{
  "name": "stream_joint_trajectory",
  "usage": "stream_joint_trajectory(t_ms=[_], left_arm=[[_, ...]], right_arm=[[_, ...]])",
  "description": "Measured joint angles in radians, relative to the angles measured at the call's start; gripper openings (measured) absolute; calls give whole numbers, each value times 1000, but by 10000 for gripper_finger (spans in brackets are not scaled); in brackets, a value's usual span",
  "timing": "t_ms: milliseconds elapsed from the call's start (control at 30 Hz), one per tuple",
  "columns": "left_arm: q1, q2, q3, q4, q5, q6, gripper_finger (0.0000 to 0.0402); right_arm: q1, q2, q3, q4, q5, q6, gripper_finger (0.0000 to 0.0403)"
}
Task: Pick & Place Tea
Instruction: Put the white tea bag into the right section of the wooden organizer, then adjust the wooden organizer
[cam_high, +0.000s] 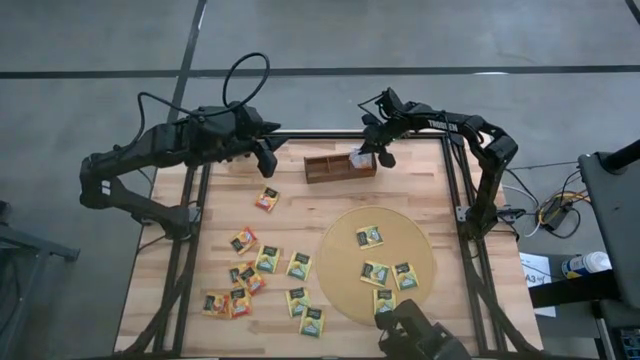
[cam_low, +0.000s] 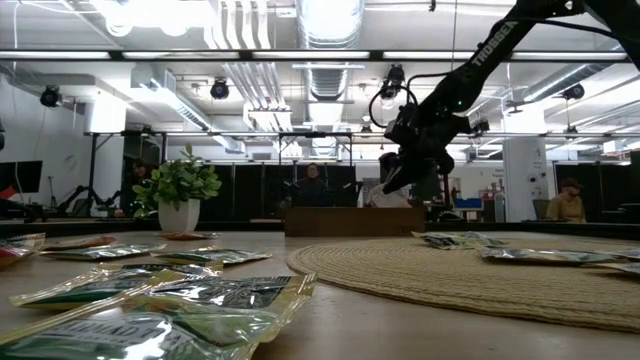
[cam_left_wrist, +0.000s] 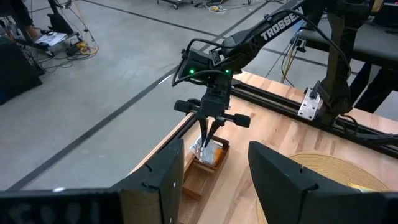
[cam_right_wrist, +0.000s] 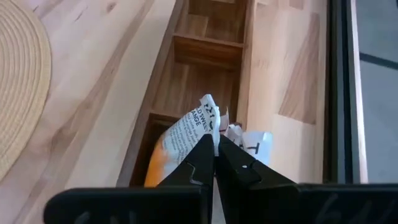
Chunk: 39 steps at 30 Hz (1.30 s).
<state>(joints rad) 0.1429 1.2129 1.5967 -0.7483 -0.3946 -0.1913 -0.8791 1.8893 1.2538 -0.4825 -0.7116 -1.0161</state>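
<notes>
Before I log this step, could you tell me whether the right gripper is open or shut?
Shut: the right gripper pinches a white-and-orange tea sachet between its fingers, over the end slot of the wooden tray.

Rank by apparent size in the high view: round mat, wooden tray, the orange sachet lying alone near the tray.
1. Round woven mat, clearly largest.
2. Wooden three-slot tray, far smaller than the mat.
3. Lone orange tea sachet, smallest.
The overhead camera sees all three flat on the table, so nearness doesn't skew the order.
</notes>
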Motion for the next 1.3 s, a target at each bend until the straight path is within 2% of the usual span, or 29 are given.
stream_joint_trajectory(t_ms=[333,700,833,1000,1300], left_arm=[[0,0,0,0,0,0,174],[0,0,0,-2,0,5,174],[0,0,0,-2,0,5,174],[0,0,0,-4,0,18,174],[0,0,-3,-19,0,19,174]], right_arm=[[-13,0,-28,-39,26,21,8],[-16,0,-17,-38,36,149,17],[-16,-4,-8,-54,45,183,54],[-19,-13,26,-124,75,187,122],[-19,-35,94,-235,224,179,219]])
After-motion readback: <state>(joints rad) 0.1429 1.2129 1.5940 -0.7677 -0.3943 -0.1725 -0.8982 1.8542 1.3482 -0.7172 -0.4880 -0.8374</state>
